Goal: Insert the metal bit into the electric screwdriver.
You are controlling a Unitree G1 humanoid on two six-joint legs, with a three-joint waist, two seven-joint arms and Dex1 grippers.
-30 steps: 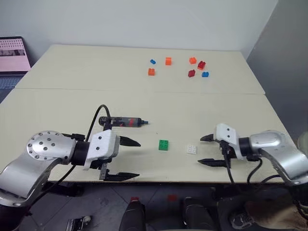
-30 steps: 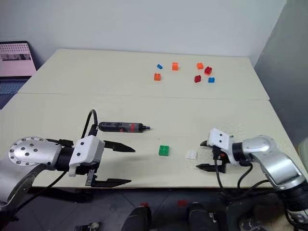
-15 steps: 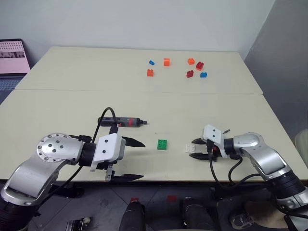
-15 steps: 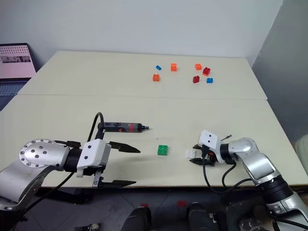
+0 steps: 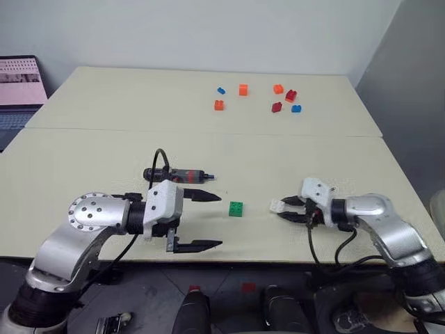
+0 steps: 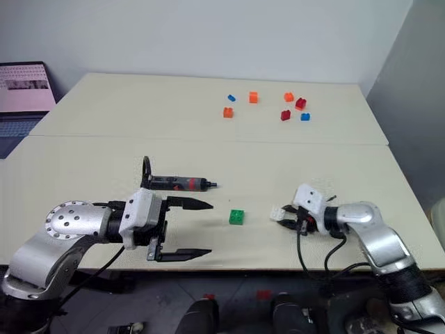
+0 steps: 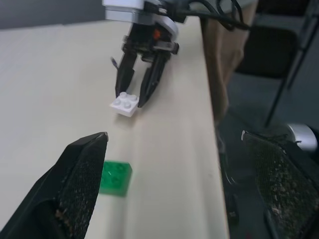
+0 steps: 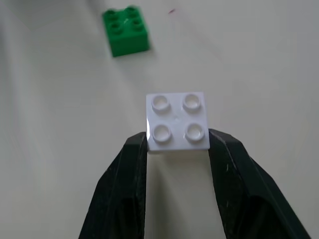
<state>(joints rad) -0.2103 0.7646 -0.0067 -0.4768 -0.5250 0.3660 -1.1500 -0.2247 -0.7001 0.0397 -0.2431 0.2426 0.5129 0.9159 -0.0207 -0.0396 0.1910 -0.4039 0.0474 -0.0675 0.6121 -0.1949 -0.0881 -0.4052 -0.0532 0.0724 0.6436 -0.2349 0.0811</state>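
Both grippers sit away from the slim black-and-red electric screwdriver (image 5: 178, 175): it lies just behind the wide-open left gripper (image 5: 206, 220), while the right gripper (image 8: 177, 145) pinches a small white studded brick (image 8: 177, 122).

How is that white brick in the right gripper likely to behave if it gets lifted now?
The white brick looks like hard moulded plastic, so probably stiff and light. The right gripper has only its fingertips on the brick's near edge, and the sides look smooth, so it may pivot or slip out. Its flat base suggests that it would land on the table without rolling.
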